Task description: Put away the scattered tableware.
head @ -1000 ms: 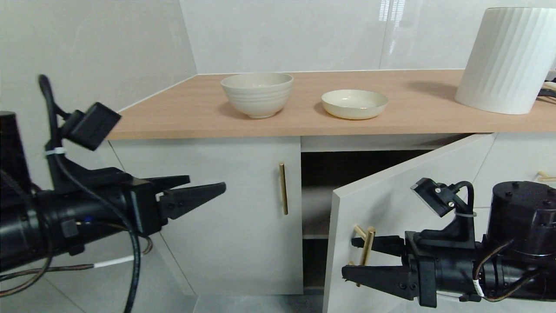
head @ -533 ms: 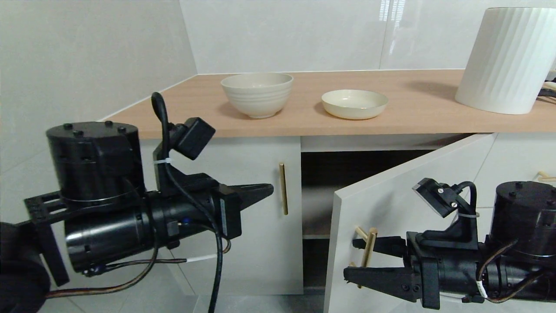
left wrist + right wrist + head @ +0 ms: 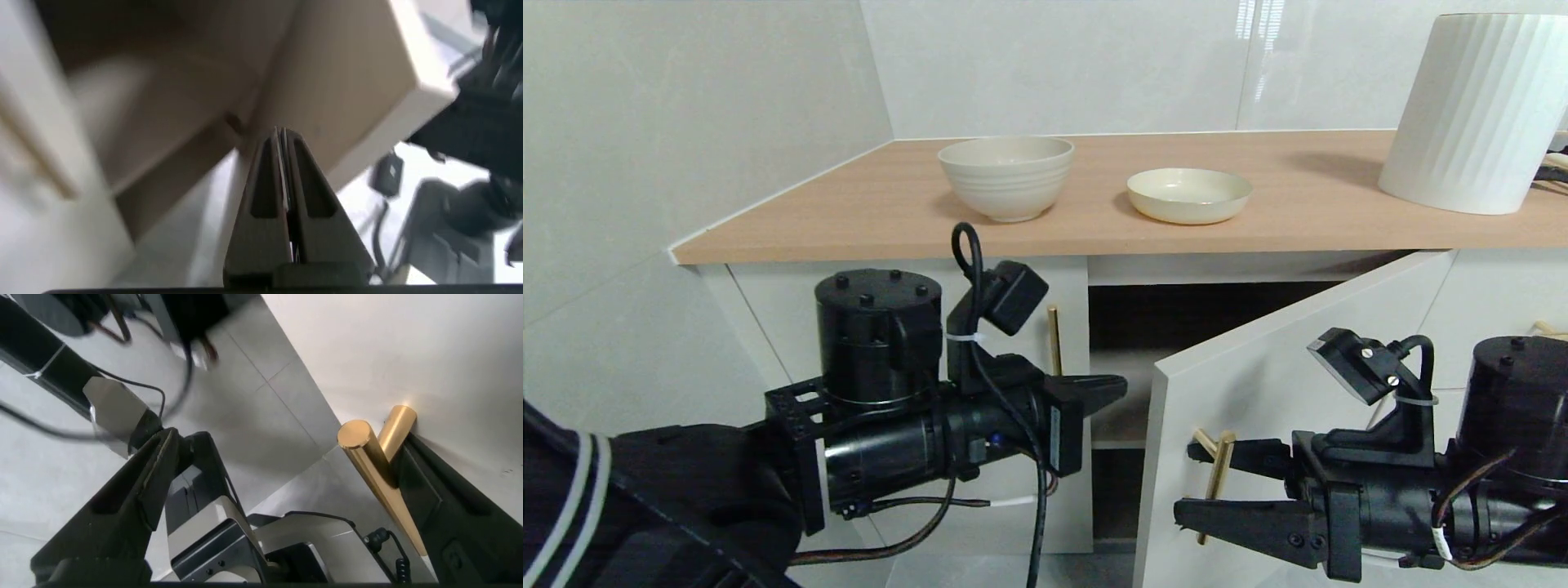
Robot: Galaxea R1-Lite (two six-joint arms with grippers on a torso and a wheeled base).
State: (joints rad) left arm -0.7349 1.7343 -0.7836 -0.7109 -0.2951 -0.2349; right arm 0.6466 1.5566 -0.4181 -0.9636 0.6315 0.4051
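The right gripper [image 3: 1209,483] is hanging at the lower right, jaws spread wide around the brass handle [image 3: 1219,465] of the open cabinet door [image 3: 1258,359], not clamping it. The left gripper [image 3: 1104,389], pinched shut on nothing, is pointing into the dark opening at centre. The bowl [image 3: 1006,175] and shallow dish [image 3: 1189,194] are sitting apart on the countertop [image 3: 849,229] above. I'd worry about the right fingers snagging that handle on withdrawal and swinging the door into the left arm.

A home-style kitchen: a light-brown wooden countertop [image 3: 890,212] runs into a corner of glossy white wall tiles [image 3: 1054,65], above white cabinet doors [image 3: 768,290] with slim brass bar handles [image 3: 1054,339]. A ribbed cream ceramic bowl [image 3: 1006,175] and shallow cream dish [image 3: 1188,194] stand on it toward its left end.
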